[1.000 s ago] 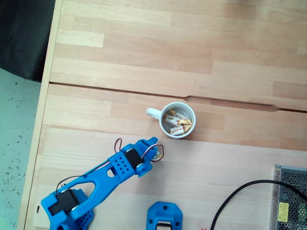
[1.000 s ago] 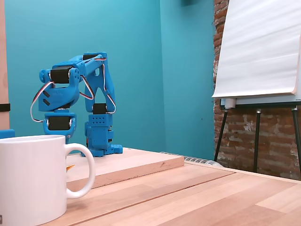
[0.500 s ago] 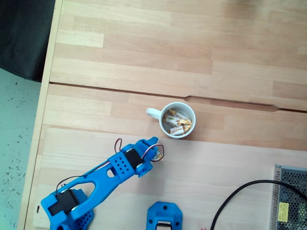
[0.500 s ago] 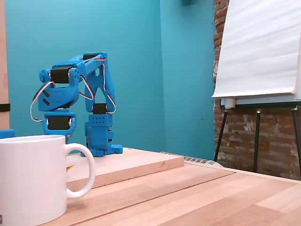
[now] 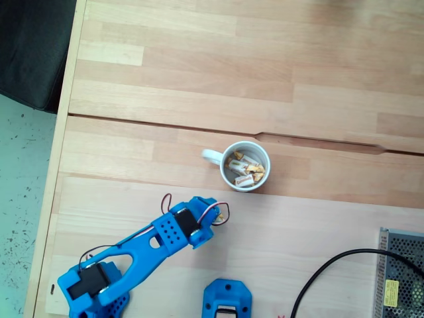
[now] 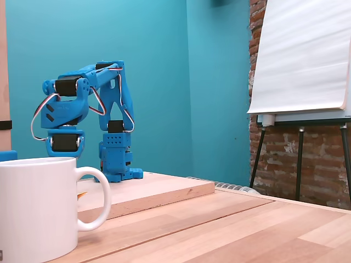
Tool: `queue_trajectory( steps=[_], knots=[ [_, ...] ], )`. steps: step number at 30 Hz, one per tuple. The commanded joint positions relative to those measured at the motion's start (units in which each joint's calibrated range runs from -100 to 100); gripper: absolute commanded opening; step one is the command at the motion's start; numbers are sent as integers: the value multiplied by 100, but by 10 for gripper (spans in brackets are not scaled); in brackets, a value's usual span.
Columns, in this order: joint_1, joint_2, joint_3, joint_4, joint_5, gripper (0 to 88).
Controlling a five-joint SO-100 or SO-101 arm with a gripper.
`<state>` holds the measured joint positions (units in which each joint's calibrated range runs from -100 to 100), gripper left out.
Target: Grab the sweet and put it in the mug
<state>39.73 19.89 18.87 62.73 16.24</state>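
The white mug (image 5: 212, 156) stands mid-table in the view from above, handle to the left, with several wrapped sweets (image 5: 244, 169) inside. Below and left of it is my blue gripper (image 5: 211, 220), pointing down at the raised board, and its head covers the fingers. In the side view the mug (image 6: 33, 208) is large at the front left, and the arm (image 6: 109, 104) is folded behind it. An orange-yellow twisted end of the sweet (image 6: 81, 194) peeks out by the mug's handle, low on the board. Whether the fingers touch that sweet is hidden.
A black cable (image 5: 331, 265) and a metal grille box (image 5: 401, 271) lie at the bottom right. Another blue part (image 5: 226, 298) sits at the bottom edge. The table's left edge (image 5: 63, 132) drops to the floor. A white board on an easel (image 6: 301, 55) stands at the right.
The gripper head has shifted slightly down in the view from above, away from the mug. The mug and the orange tip by its handle have not moved.
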Motion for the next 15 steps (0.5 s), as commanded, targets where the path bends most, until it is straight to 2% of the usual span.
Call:
queue_trajectory(
  steps=[1,15],
  knots=[
    [79,-53,-263,-40,-15,139],
    [151,-61,-237,-40,0,119]
  ],
)
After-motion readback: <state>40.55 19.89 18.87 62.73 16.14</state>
